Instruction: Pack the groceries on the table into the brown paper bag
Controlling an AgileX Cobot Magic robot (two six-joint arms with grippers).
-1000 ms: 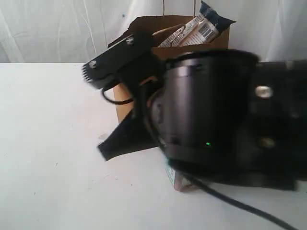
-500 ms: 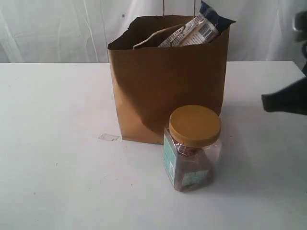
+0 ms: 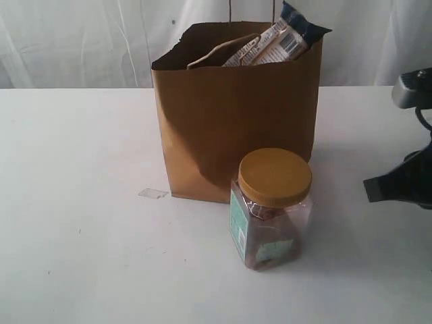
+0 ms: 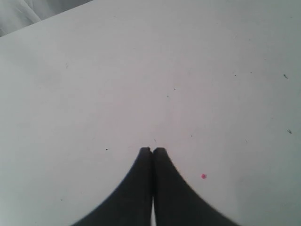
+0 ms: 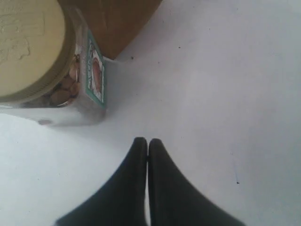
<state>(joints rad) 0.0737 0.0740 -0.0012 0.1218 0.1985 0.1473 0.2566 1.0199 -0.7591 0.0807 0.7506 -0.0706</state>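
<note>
White tabletop (image 3: pixel 74 256) lies open beside the jar (image 3: pixel 270 209); left hand (image 4: pixel 152 149) and right hand (image 5: pixel 147 140) closed, empty.

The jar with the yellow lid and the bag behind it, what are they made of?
The jar looks like glossy clear plastic; contents show through. Its lid seems matte yellow plastic. The bag is matte brown kraft paper, creased, ragged-rimmed.

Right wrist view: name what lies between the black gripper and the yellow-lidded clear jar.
Only bare white tabletop lies between the black right gripper and the yellow-lidded clear jar, in that wrist view.
</note>
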